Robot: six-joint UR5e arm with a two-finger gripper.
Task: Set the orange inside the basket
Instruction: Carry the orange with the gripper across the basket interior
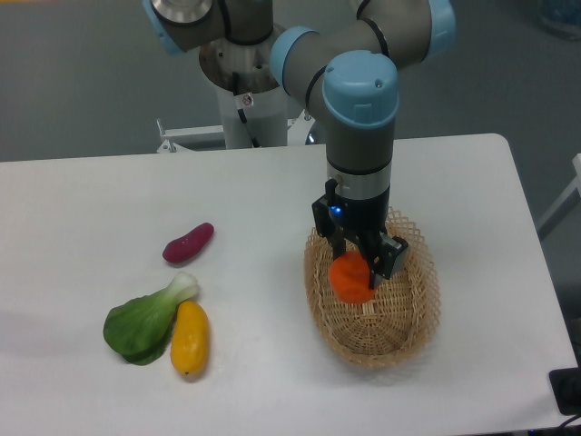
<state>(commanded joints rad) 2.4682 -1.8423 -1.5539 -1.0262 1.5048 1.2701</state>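
Observation:
The orange is a small round bright orange fruit, held between the fingers of my gripper over the basket. The basket is an oval tan wicker one with a lattice rim, at the right of the table. The gripper reaches down at a slight tilt over the basket and is shut on the orange. I cannot tell if the orange touches the basket's floor. The arm hides the back rim of the basket.
On the left of the white table lie a purple sweet potato, a green bok choy and an elongated yellow mango-like fruit. The robot's base stands behind the table's far edge.

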